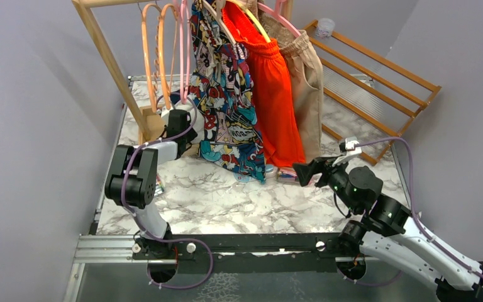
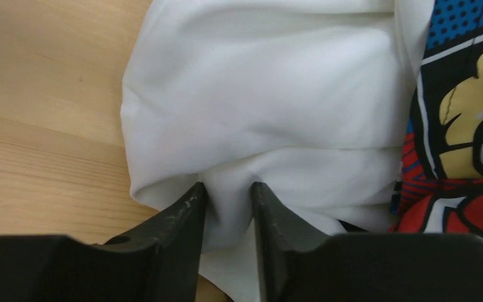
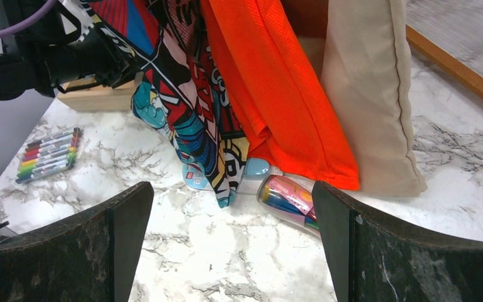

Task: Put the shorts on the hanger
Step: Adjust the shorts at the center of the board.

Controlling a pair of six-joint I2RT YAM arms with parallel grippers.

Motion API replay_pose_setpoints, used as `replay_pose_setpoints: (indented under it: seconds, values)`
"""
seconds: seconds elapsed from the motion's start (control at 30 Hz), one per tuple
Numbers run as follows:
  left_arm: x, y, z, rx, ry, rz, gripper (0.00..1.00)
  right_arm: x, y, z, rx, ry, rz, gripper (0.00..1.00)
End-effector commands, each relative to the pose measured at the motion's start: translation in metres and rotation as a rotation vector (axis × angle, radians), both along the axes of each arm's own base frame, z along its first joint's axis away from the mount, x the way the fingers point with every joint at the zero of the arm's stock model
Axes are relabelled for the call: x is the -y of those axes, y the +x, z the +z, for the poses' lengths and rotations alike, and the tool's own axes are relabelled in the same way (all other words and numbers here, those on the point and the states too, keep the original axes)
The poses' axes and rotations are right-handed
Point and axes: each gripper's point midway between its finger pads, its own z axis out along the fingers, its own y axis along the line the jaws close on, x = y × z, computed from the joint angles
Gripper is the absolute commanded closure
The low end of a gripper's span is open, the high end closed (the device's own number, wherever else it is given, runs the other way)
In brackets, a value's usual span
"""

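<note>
The table (image 1: 214,201) under me is white marble veined in grey, closed in by flat grey walls (image 1: 31,126). At its far side stands the wooden rack (image 1: 105,51), pale planed timber with slanted legs. To the right of the rack a slatted wooden frame (image 1: 377,82) leans at the table's corner.

On the rack's rail hang two orange hangers (image 1: 154,56), and just right of them the hanger (image 1: 182,50), a thin pink curve of plastic. Further right along the rack hang glossy comic-print shorts (image 1: 223,94), mesh-textured orange-red shorts (image 1: 273,94) and matte beige shorts (image 1: 305,82).

My left gripper (image 2: 228,189) is low at the rack's foot, its black fingers pinched on a fold of the shorts (image 2: 270,94): smooth white cloth, bunched in soft creases between bare wood grain and the comic print.

My right gripper (image 3: 231,189) hovers in front of the rack, jaws spread wide with nothing between them. Below the hanging hems lie a small colourful bottle (image 3: 286,198) and, nearer the rack's left foot, a row of markers (image 3: 47,154).
</note>
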Motion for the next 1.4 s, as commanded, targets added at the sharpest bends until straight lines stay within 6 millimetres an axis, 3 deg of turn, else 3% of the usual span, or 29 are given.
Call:
replay_pose_setpoints:
  seconds: [0.0, 0.07, 0.13, 0.2, 0.3, 0.63, 0.73, 0.93, 1.07, 1.17, 1.37]
  values:
    - [0.002, 0.002, -0.005, -0.012, -0.005, -0.027, 0.72, -0.001, 0.002, 0.001, 0.002, -0.001, -0.01, 0.02]
    - [0.003, 0.005, 0.007, 0.022, -0.009, -0.034, 0.85, 0.0, 0.002, 0.001, 0.003, 0.001, -0.008, 0.02]
    - [0.003, 0.01, 0.047, 0.12, -0.009, -0.039, 1.0, 0.0, 0.002, 0.0, 0.003, 0.001, -0.009, 0.02]
    - [0.0, 0.009, 0.07, 0.172, -0.012, -0.025, 1.0, 0.0, 0.003, 0.0, 0.004, 0.0, -0.011, 0.02]
    - [-0.006, -0.001, 0.09, 0.213, -0.032, 0.01, 1.0, -0.002, 0.004, 0.0, 0.005, -0.004, -0.01, 0.02]
    - [-0.007, -0.058, 0.118, 0.288, -0.244, 0.112, 1.0, -0.011, 0.005, -0.005, -0.011, -0.022, 0.02, 0.02]
    - [-0.007, -0.078, 0.119, 0.301, -0.308, 0.137, 1.0, -0.014, 0.004, -0.009, -0.016, -0.023, 0.036, 0.02]
    - [-0.025, -0.112, 0.146, 0.364, -0.294, 0.204, 1.0, -0.017, 0.002, -0.011, -0.025, -0.024, 0.053, 0.02]
    - [-0.033, -0.135, 0.153, 0.355, -0.275, 0.237, 1.0, -0.019, 0.002, -0.011, -0.026, -0.026, 0.063, 0.02]
    - [-0.036, -0.149, 0.174, 0.407, -0.278, 0.242, 1.0, -0.021, 0.002, -0.01, -0.026, -0.032, 0.073, 0.02]
    - [-0.046, -0.168, 0.241, 0.546, -0.256, 0.24, 1.0, -0.025, 0.002, -0.012, -0.031, -0.035, 0.089, 0.02]
